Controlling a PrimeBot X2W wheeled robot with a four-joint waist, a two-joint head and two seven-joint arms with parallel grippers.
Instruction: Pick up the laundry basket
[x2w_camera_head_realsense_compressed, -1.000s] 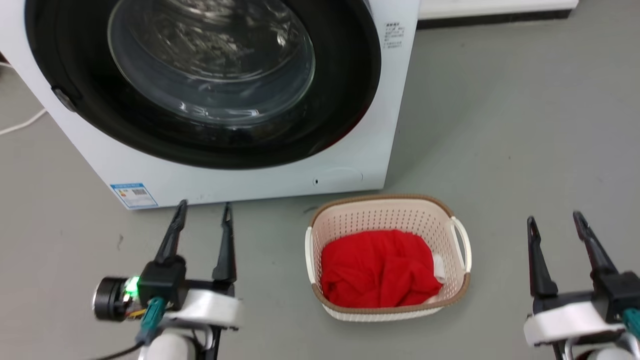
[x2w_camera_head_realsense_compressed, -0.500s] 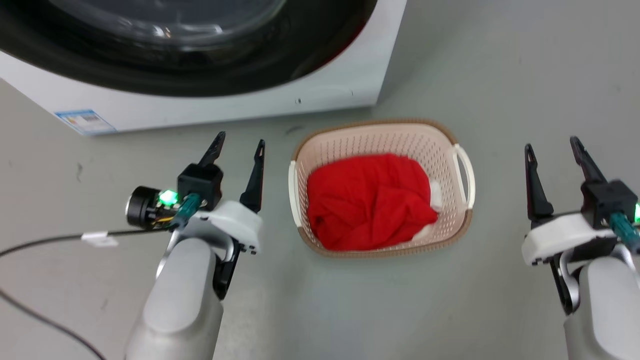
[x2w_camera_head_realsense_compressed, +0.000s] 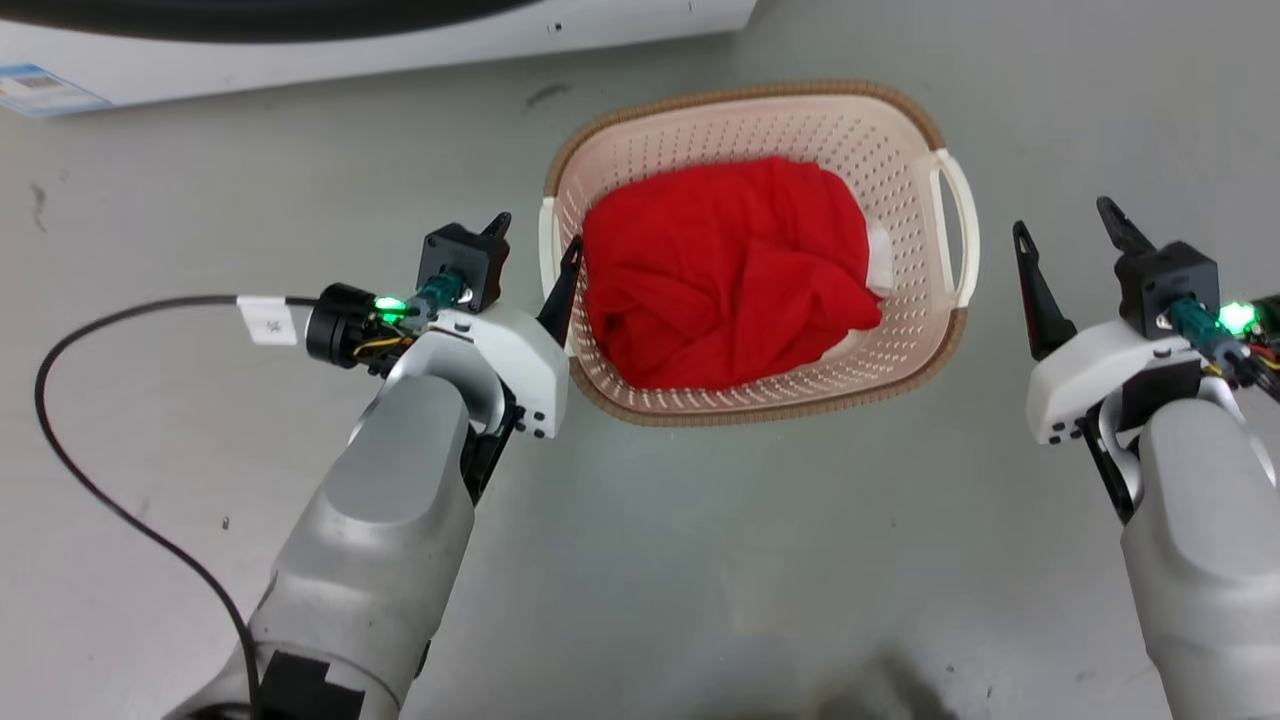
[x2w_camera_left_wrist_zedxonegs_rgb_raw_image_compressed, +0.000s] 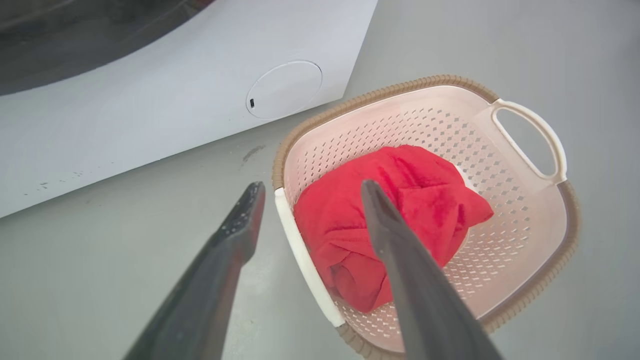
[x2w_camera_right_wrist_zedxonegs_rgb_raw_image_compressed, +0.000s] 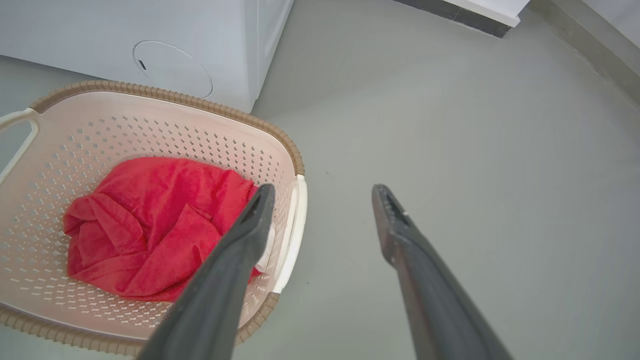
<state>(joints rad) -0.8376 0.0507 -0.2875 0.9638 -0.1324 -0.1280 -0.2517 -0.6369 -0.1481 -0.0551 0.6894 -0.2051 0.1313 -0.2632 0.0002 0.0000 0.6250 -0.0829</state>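
Ahead of both my claws stands the white washing machine (x2w_camera_head_realsense_compressed: 300, 45), and between them on the grey floor (x2w_camera_head_realsense_compressed: 700, 560) sits the laundry basket (x2w_camera_head_realsense_compressed: 905, 165), a red cloth (x2w_camera_head_realsense_compressed: 720, 270) bundled inside. My left claw (x2w_camera_head_realsense_compressed: 535, 237) is spread wide astride one loop handle (x2w_camera_left_wrist_zedxonegs_rgb_raw_image_compressed: 305, 260), one finger outside the wall and one above the cloth, grasping nothing. My right claw (x2w_camera_head_realsense_compressed: 1062, 220) is likewise released, just beside the other handle (x2w_camera_head_realsense_compressed: 962, 225), apart from it.
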